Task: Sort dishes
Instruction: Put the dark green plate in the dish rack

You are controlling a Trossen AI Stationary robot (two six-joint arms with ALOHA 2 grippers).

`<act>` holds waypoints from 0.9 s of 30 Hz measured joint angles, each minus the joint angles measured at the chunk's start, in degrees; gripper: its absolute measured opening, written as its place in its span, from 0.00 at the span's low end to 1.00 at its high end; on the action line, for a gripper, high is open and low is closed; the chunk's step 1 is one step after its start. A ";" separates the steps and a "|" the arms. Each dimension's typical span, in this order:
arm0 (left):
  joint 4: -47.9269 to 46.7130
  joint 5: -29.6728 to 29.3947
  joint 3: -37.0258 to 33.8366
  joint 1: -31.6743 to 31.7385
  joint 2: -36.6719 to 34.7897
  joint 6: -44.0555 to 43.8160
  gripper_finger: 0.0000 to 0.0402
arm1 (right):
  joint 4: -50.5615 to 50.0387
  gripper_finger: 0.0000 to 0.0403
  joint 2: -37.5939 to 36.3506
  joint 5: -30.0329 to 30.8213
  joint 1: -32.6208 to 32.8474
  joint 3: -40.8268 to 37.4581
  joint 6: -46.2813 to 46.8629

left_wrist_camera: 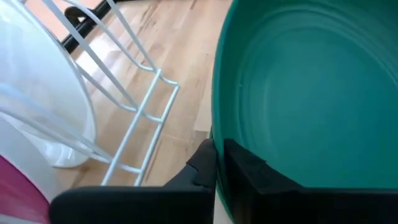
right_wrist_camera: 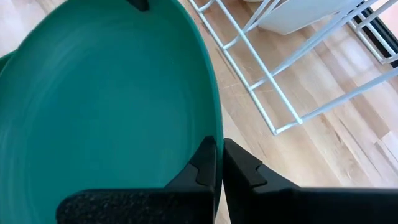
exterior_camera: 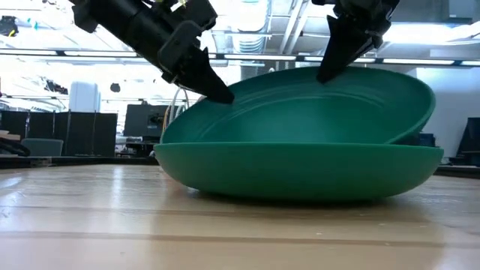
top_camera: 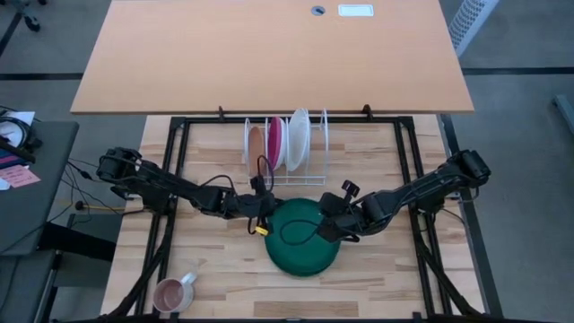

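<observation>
Green plates: While both arms are pinching it, I am seeing the top green plate (exterior_camera: 315,105) tilting on a second green plate (exterior_camera: 300,169), low centre of the high view.
Left gripper (top_camera: 261,220): clamping its left rim.
Right gripper (top_camera: 328,226): clamping its right rim.
Lift: I am judging that raising both sides evenly avoids slipping.
Rack (top_camera: 287,144): holding the orange, pink and white plates, above centre.
Table (top_camera: 224,269): pale wood, with a mug (top_camera: 170,293) lower left.
Room: showing monitors far behind.
</observation>
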 joint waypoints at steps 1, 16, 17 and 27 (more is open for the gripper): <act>0.08 0.00 0.00 0.00 -0.01 0.01 0.02 | 0.01 0.04 -0.02 0.01 0.01 0.00 -0.02; 3.04 0.20 0.00 -0.45 0.01 2.03 0.00 | -0.04 0.32 -0.02 -1.44 2.96 0.09 5.38; 3.17 0.20 0.00 -0.58 0.01 2.05 0.00 | -0.04 0.34 -0.02 -1.45 3.21 0.09 5.81; 2.70 -0.59 1.93 -1.93 0.05 3.98 0.00 | -1.01 0.52 -0.02 -0.99 3.26 0.09 7.97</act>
